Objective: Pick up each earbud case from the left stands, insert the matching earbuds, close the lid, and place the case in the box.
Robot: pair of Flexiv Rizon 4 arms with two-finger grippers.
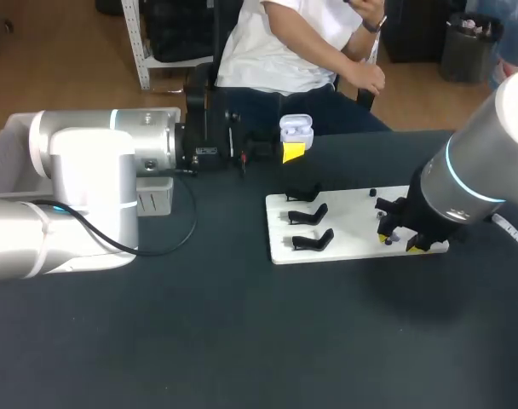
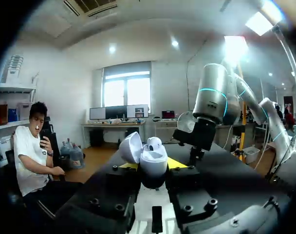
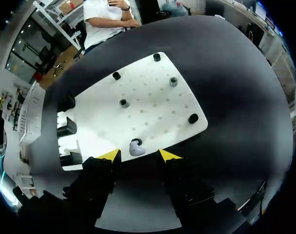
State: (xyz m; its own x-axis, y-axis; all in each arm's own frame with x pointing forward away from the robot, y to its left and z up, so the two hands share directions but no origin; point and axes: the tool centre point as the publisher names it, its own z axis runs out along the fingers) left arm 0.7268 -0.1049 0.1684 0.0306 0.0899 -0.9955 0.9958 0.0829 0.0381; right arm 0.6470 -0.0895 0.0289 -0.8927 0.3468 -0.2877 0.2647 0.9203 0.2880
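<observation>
The right fingers (image 3: 112, 155) hang low over the near edge of the white board (image 3: 153, 107), spread wide and holding nothing. A small grey earbud (image 3: 136, 147) lies on the board just ahead of and between the yellow tips, touching neither as far as I can tell. The main risk is here. The earbud is small, rounded and close to the board's edge, so an uneven closure would probably squirt it sideways or roll it off onto the dark surface (image 1: 242, 341). It would be hard to recover from there. A descent that goes too deep would jam the tips against the board.

Beyond the board's black pegs (image 3: 123, 103) and stands (image 1: 306, 217), the left fingers (image 2: 176, 163) are clamped on the lower body of the earbud case (image 2: 150, 158). They hold it above the far side of the surface with its lid open. One earbud seems to sit inside already. If the case is tilted in that grip, the second earbud may miss its socket, and the lid would then not close.
</observation>
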